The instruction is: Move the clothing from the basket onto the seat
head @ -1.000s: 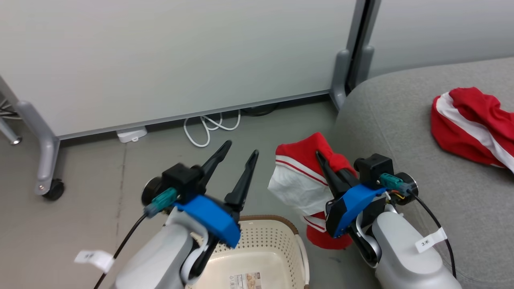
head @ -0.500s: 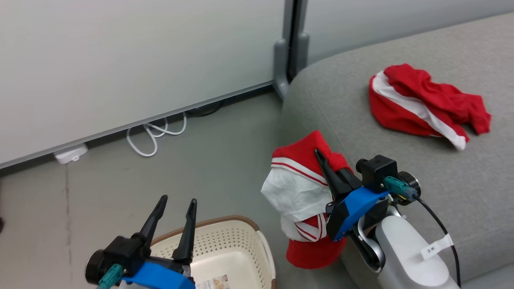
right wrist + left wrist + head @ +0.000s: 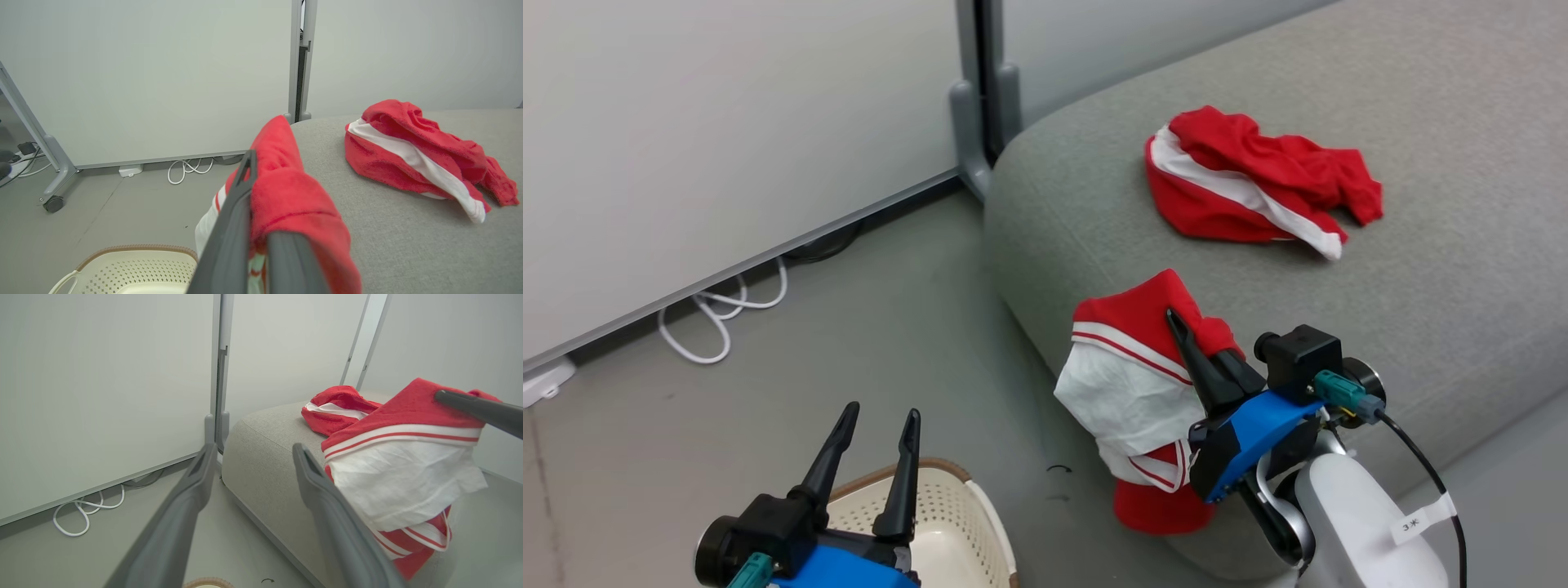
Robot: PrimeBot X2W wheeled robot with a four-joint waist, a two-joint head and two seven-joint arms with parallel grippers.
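Faces seat [image 3: 1421, 310] more than 1 s ago, w/ red garment [image 3: 1127, 384] pinched in right gripper [image 3: 1176, 322] mid-frame. Nearly ready to drop. Left gripper [image 3: 882, 410] wide, empty, lower left.

Head view: I look down from behind the left gripper [image 3: 882, 408] and right gripper [image 3: 1176, 320].
Left wrist view: along its fingers [image 3: 184, 522], seat [image 3: 1421, 269] near ahead.
Right wrist view: likewise, closer over the seat.
Shared: clothing [image 3: 1250, 188] lying beyond both grippers.

Bare seat [image 3: 1462, 269] around lying red-and-white garment [image 3: 1250, 184]; partition post [image 3: 980, 106] just beside seat corner; white cable [image 3: 723, 314] looped on floor [image 3: 890, 367].
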